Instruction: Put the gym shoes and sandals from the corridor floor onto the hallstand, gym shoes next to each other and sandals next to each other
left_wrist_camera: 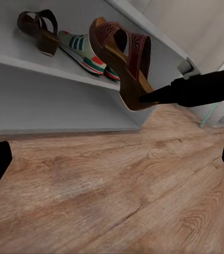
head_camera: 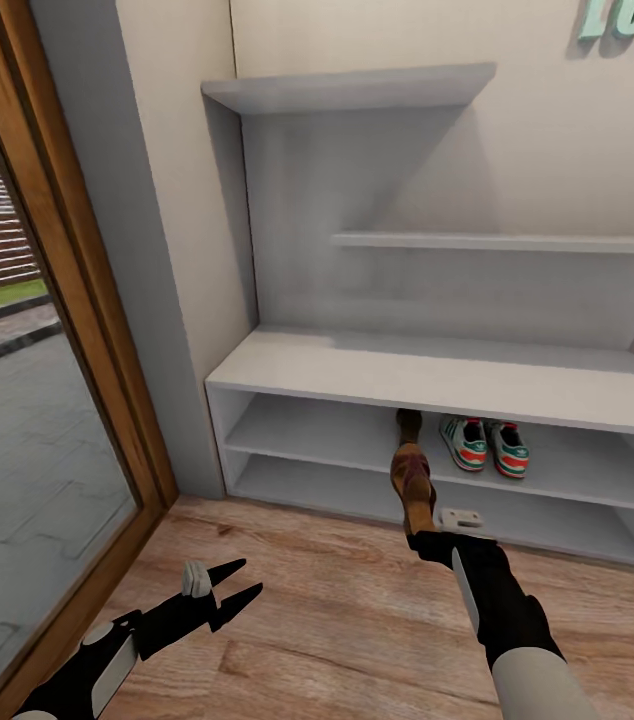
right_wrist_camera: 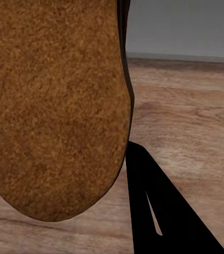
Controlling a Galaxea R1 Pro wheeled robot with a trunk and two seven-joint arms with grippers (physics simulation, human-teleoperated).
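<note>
A dark brown sandal [head_camera: 413, 482] is held clamped at its heel by the right tool [head_camera: 427, 536], in the air just in front of the hallstand [head_camera: 437, 375], with its toe pointed toward the upper of the two low shelves. In the left wrist view the same sandal [left_wrist_camera: 123, 61] is seen from the side, tilted toe-up, with the black fingers [left_wrist_camera: 164, 94] of the right tool closed on its heel end. In the right wrist view the tan sole of the sandal [right_wrist_camera: 53, 106] is seen close up, with one dark finger [right_wrist_camera: 159, 211] beside it and the corridor floor [right_wrist_camera: 191, 121] behind.

The second sandal [left_wrist_camera: 37, 29] is seen in the left wrist view resting on the upper low shelf, just beside the two gym shoes [left_wrist_camera: 82, 53]. In the head view the gym shoes [head_camera: 485, 445] are seen side by side on that same shelf, heels facing outward, with the toe of the held sandal just to their left; the shelved sandal is largely hidden there behind the held one.

The left tool [head_camera: 229, 590] is held low over the wood-plank floor [head_camera: 337, 620], well apart from the hallstand, its two fingers spread apart with nothing between them. The bench top and the stepped upper shelves carry nothing. A wood-framed glass door [head_camera: 47, 400] is seen at the left.
</note>
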